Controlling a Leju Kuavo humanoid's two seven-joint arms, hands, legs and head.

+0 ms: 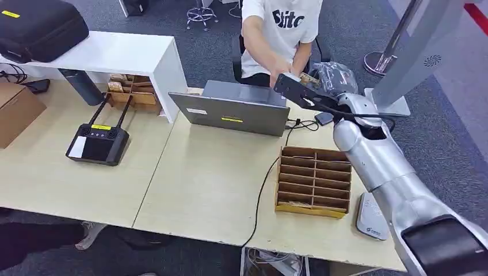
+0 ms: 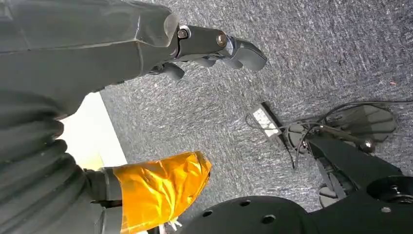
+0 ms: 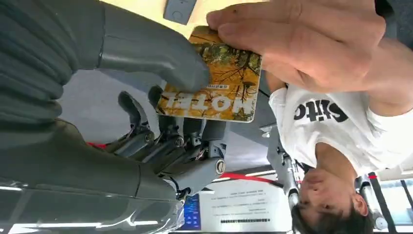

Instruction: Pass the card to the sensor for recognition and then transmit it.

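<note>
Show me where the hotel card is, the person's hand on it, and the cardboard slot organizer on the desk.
hotel card [image 3: 221,83]: right wrist view, printed face above the lettering.
person's hand [image 3: 311,39]: right wrist view, back of the fingers.
cardboard slot organizer [image 1: 314,180]: head view, middle dividers.

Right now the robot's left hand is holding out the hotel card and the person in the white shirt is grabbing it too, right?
Almost. It is the right hand, not the left, that holds out the hotel card, thumb pressed on its face. The right wrist view shows it, with the person's hand gripping the card's other end. The left hand hangs over the carpet, holding nothing.
</note>
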